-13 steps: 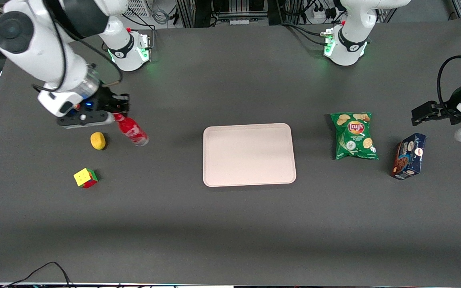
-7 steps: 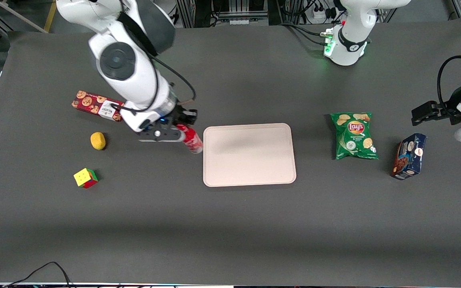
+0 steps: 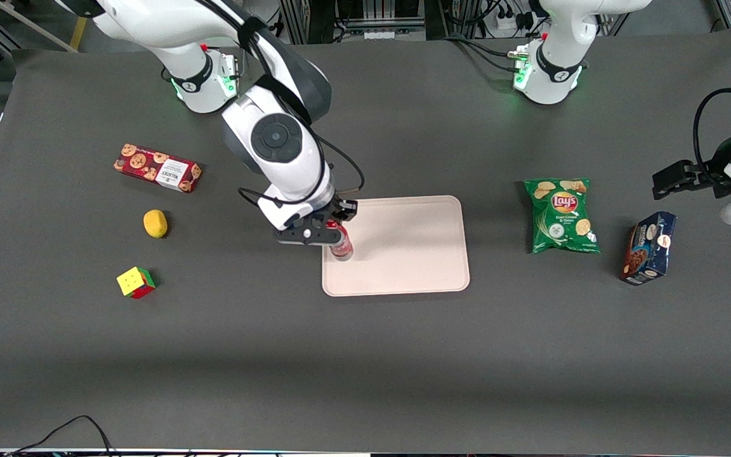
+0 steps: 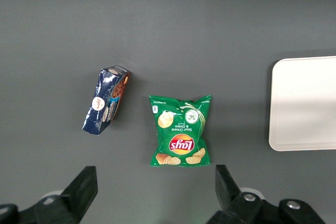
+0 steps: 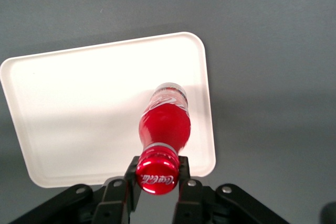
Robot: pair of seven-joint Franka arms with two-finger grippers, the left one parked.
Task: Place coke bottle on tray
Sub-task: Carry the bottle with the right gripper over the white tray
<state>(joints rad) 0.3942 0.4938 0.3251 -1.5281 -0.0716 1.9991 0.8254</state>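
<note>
In the front view the arm hid most of the one coke bottle (image 3: 341, 244); whether its clear base touched the one tray (image 3: 403, 254) could not be told. The gripper (image 5: 157, 182) was clamped on the bottle's neck, holding it over the tray's edge toward the working arm's end. Farther off lay one cookie box (image 3: 157, 167).
</note>
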